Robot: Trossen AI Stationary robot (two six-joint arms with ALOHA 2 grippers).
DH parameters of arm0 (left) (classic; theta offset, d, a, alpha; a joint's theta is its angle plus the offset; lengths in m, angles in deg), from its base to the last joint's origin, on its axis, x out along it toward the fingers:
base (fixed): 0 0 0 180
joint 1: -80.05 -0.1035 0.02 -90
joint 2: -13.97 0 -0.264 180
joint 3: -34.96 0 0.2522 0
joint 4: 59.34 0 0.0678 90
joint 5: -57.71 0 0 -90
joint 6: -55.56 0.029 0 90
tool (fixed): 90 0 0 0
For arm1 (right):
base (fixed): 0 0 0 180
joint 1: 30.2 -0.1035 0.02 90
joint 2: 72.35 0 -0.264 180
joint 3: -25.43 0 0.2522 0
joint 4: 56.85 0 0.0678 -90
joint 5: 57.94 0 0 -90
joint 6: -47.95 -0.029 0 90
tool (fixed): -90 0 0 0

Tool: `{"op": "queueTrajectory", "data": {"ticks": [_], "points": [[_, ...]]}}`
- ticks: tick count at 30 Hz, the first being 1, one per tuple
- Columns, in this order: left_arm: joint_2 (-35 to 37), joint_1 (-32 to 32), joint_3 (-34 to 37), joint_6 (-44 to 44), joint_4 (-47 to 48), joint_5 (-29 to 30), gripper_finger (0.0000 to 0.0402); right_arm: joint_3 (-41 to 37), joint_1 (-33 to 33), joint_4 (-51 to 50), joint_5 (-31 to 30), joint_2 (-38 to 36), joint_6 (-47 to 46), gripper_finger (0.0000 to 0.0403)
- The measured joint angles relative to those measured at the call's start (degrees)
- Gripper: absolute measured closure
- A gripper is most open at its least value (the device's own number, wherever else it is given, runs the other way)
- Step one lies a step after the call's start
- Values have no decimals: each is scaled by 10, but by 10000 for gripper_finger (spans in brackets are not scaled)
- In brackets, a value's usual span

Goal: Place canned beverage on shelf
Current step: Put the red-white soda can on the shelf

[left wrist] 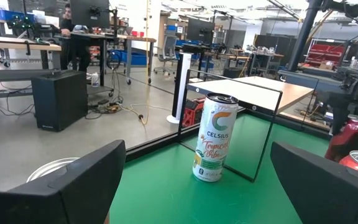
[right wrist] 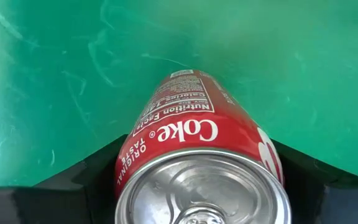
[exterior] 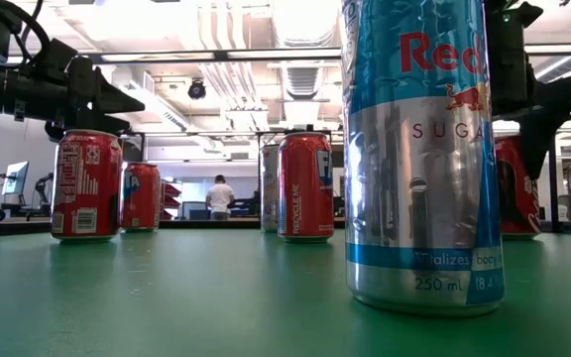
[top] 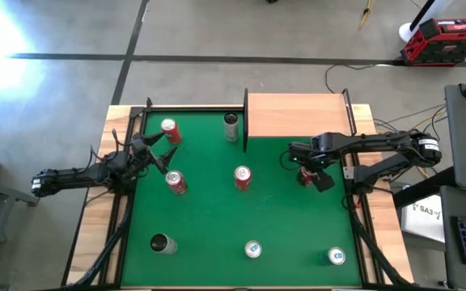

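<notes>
A red Coke can [right wrist: 191, 143] stands upright on the green mat right of centre, in front of the shelf [top: 298, 115]. The shelf is a light-wood board with black rails at the far edge. My right gripper [top: 304, 170] is over the can and shut on it; it also shows in the low view [exterior: 523, 99]. My left gripper [top: 156, 150] hovers open and empty at the left, between two red cans [top: 170, 129] [top: 176, 183]. It faces a Celsius can [left wrist: 215, 137] that stands on its base beside the shelf's left rail. My right gripper pinches the Coke can's side wall just below the top rim [right wrist: 126, 171] between its two fingers [right wrist: 82, 183], one on each side. The fingers come from above, pointing down along the upright can. Whether the can's base is clear of the mat, I cannot tell.
Another red can [top: 242, 177] stands at the mat's centre. A dark can [top: 162, 243] and two blue-and-silver cans [top: 252, 250] [top: 336, 256] stand near the front edge; one of these [exterior: 419, 159] fills the low view. A black frame rims the mat.
</notes>
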Motion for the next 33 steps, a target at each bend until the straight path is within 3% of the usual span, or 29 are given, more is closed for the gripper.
{"op": "queueTrajectory", "data": {"ticks": [6, 13, 16, 24, 27, 30, 33], "points": [[0, 0, 0, 0, 0, 0, 15, 2, 1, 5, -18, 0, 18, 39], [0, 0, 0, 0, 0, 0, 15, 10, 1, 3, -22, -3, 251, 25], [0, 0, 0, 0, 0, 0, 15, 13, 1, 2, -8, -7, 384, 23], [0, 0, 0, 0, 0, 0, 15, 13, 1, -1, 5, -8, 899, 22], [0, 0, 0, 0, 0, 0, 15, 13, 1, 0, 2, -8, 1022, 22], [0, 0, 0, 0, 0, 0, 15, 13, 1, 0, -6, -8, 1057, 21], [0, 0, 0, 0, 0, 0, 15, 13, 1, -3, -11, -8, 1005, 21]]}}
